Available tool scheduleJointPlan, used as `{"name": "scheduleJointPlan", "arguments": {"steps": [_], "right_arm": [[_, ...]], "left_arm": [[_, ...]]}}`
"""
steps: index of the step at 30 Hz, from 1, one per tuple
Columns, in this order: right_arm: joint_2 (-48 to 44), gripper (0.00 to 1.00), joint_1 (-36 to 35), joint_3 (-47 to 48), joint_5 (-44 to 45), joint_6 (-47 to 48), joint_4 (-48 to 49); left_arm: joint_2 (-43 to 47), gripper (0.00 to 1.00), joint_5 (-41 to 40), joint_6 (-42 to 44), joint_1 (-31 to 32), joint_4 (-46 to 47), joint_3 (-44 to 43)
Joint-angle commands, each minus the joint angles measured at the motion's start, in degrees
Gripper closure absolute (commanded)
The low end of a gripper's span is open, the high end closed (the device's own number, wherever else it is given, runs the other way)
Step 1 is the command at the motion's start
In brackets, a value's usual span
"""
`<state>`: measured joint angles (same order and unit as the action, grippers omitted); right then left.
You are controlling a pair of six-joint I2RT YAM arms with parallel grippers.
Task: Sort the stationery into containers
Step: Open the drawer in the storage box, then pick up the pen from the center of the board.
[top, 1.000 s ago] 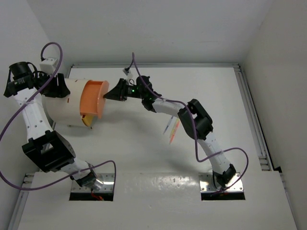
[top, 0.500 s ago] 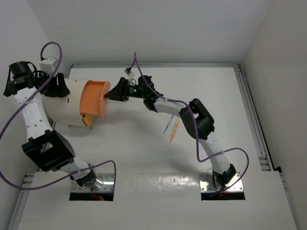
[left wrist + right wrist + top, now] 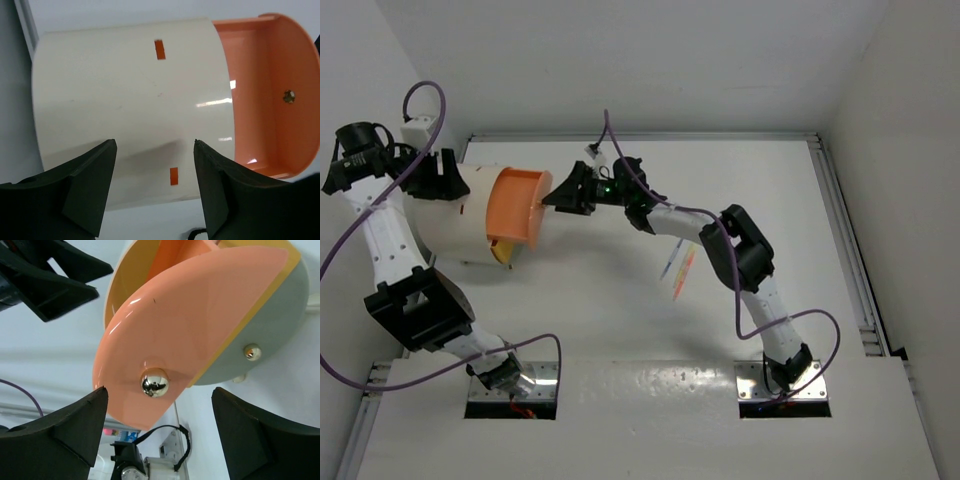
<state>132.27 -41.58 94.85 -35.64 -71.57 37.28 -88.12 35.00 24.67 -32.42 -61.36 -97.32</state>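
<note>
The white drum (image 3: 445, 220) lies on its side at the left, and its orange container (image 3: 515, 205) sticks out towards the right. My right gripper (image 3: 554, 192) stands open just off that container's round orange face (image 3: 200, 315). The shiny knob (image 3: 154, 382) sits ahead of the gap, untouched. A yellow container rim (image 3: 270, 300) and a greenish face (image 3: 280, 325) show behind. My left gripper (image 3: 442, 180) is open at the drum's back end, and the drum wall (image 3: 125, 90) shows past its fingers (image 3: 95, 170). A few thin pens (image 3: 678, 265) lie on the table beside the right forearm.
A second small knob (image 3: 252, 352) sits on the greenish face. Purple cables loop round both arms (image 3: 420, 95). The back wall and a table rail (image 3: 840, 210) bound the area.
My right gripper has opened wide, let go of the knob and drawn back slightly to the right. My left gripper has opened a little wider. The drum and pens stay put.
</note>
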Motion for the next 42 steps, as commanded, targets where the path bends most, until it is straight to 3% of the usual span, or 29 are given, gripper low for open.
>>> {"name": "scheduleJointPlan", "arguments": {"steps": [1, 5, 10, 14, 18, 24, 27, 35, 38, 42], "right_arm": [[-5.96, 0.17, 1.15, -1.59, -0.57, 2.83, -0.97], [-8.95, 0.17, 2.73, -4.23, -0.31, 5.38, -3.08], [-12.99, 0.17, 5.19, -7.39, -0.48, 8.72, -6.77], [-17.91, 0.24, 8.27, -11.16, -0.49, 12.58, -13.79], [-27.38, 0.37, 11.08, -16.17, 5.46, 22.75, -34.48], [-35.84, 0.5, 12.05, -19.96, 20.59, 33.59, -63.5], [-39.97, 0.57, 13.71, -25.22, 26.92, 34.39, -70.39], [-44.21, 0.74, 15.83, -39.56, 37.83, 27.99, -73.4], [-42.63, 0.73, 15.83, -39.57, 38.1, 26.57, -71.47], [-37.54, 0.6, 15.83, -36.59, 38.54, 25.78, -70.76]], "left_arm": [[1.1, 0.3, 3.14, -2.25, 0.17, 0.44, -6.21], [2.07, 0.3, 3.4, -5.85, 0.17, 4.93, -13.49], [1.1, 0.3, 3.75, -7.0, 0.17, 4.07, -17.82], [2.33, 0.31, 0.87, -4.03, 3.04, 2.57, -19.31], [7.5, 0.31, -9.66, -3.31, 9.91, 6.24, -14.67], [10.77, 0.31, -13.56, -5.68, 14.49, 7.13, -9.57], [13.05, 0.31, -13.56, -6.82, 15.64, 7.92, -6.31], [15.69, 0.31, -14.61, -9.2, 18.53, 9.59, -1.91], [15.96, 0.31, -15.4, -9.2, 18.63, 9.86, -1.65], [16.57, 0.31, -16.02, -8.76, 18.8, 9.77, -0.77]]}}
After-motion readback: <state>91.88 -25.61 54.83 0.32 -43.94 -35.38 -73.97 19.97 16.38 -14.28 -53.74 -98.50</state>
